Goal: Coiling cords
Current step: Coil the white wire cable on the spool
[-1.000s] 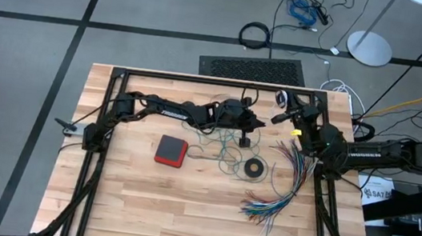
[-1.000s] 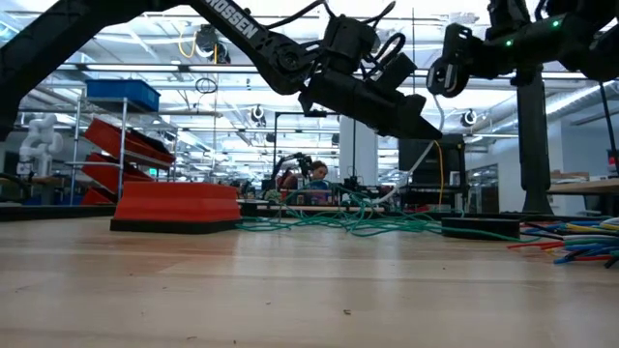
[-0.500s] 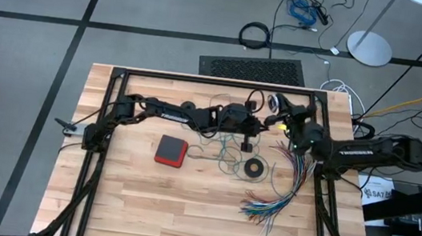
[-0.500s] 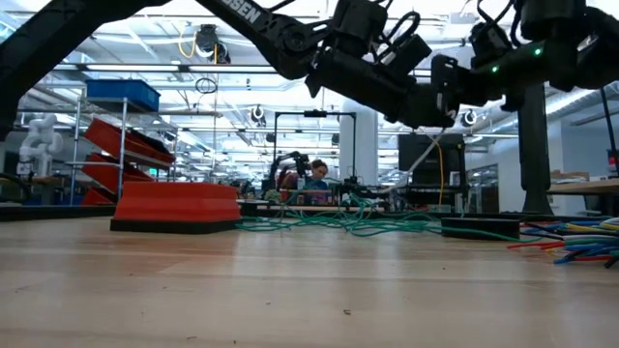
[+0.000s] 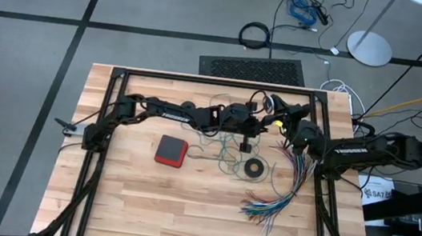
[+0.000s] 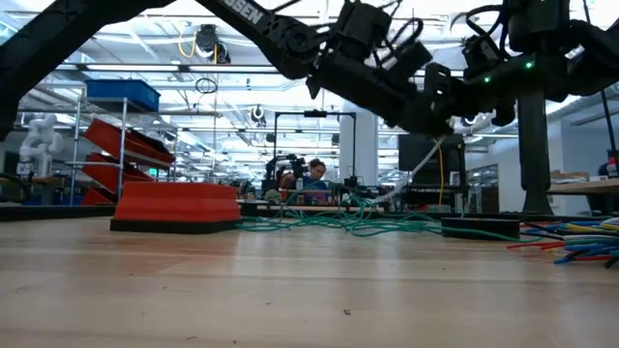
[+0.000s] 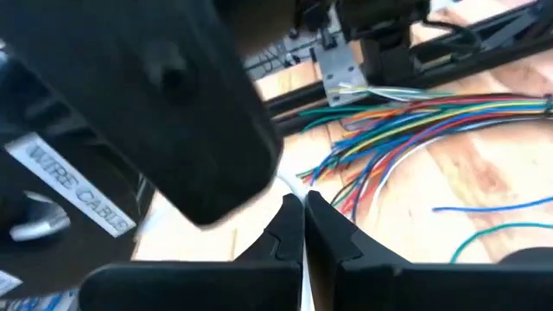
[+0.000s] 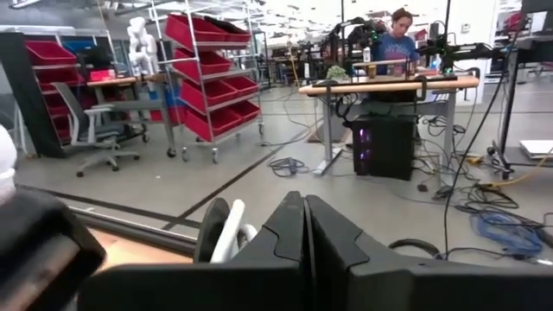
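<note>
Left gripper (image 5: 261,126) and right gripper (image 5: 280,123) met above the table's far centre, both with fingers pressed together, the left gripping a thin white cord. Below lay one tangled thin teal-green cord (image 5: 227,148). Nearby: one flat red square block (image 5: 171,150), one black tape-like ring (image 5: 253,168), one fanned bundle of multicoloured wires (image 5: 287,184).

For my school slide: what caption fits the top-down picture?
Two robot arms meet above tangled teal cord, left gripper and right gripper both shut.
</note>
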`<act>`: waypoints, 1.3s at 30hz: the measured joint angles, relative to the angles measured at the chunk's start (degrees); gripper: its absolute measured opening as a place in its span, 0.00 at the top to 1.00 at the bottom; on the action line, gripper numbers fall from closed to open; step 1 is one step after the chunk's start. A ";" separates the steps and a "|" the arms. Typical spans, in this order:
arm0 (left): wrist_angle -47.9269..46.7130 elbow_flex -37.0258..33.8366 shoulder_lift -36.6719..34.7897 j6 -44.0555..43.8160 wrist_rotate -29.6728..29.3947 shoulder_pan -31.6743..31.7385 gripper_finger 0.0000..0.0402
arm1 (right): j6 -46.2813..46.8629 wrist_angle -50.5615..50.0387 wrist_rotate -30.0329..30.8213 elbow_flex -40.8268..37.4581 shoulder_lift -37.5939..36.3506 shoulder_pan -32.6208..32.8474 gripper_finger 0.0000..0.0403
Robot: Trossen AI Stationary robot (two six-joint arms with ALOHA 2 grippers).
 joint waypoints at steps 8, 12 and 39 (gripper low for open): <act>0.87 2.11 3.85 -0.01 1.15 -0.67 1.00 | 3.15 -2.15 -1.65 0.00 0.02 -0.29 1.00; 1.23 3.36 4.36 -0.06 1.24 -1.09 1.00 | 4.23 -3.98 -1.65 0.00 0.01 -0.29 1.00; -0.61 5.16 4.30 -1.14 2.12 -2.36 1.00 | -0.13 -4.00 0.99 -0.11 -0.02 -0.11 1.00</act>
